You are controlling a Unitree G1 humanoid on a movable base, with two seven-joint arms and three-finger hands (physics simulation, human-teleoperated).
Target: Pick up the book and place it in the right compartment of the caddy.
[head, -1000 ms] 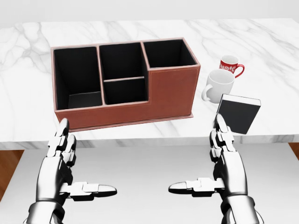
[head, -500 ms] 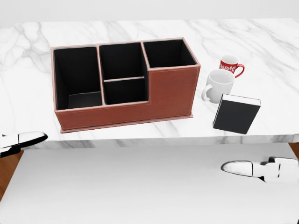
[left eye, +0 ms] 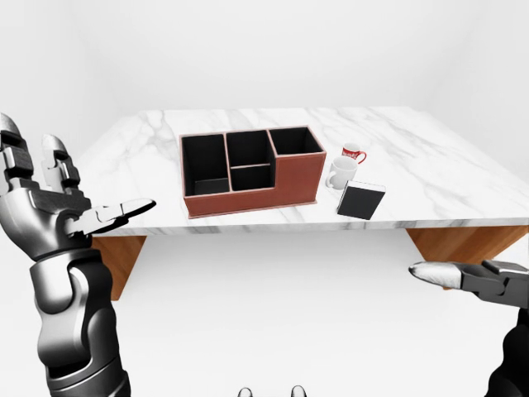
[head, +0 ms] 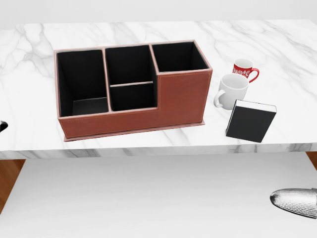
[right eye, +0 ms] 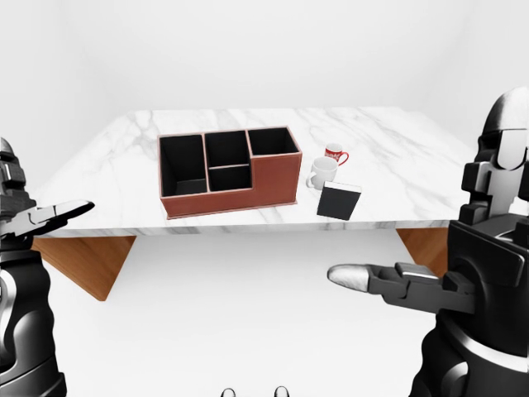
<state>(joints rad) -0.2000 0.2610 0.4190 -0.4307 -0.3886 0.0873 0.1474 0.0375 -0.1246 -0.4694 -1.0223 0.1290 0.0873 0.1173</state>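
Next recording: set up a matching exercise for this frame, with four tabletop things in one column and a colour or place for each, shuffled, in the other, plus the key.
Things:
1. book
2. caddy
3. smaller mug
4. larger mug

Descriptions:
A. red with a white pattern, nearest the top of the head view
B. plain white, between the other mug and the book
C. reddish-brown outside, black compartments
D. black cover, standing near the table's lower edge in the head view

Pairs: 1-D, 2-C, 3-A, 4-B
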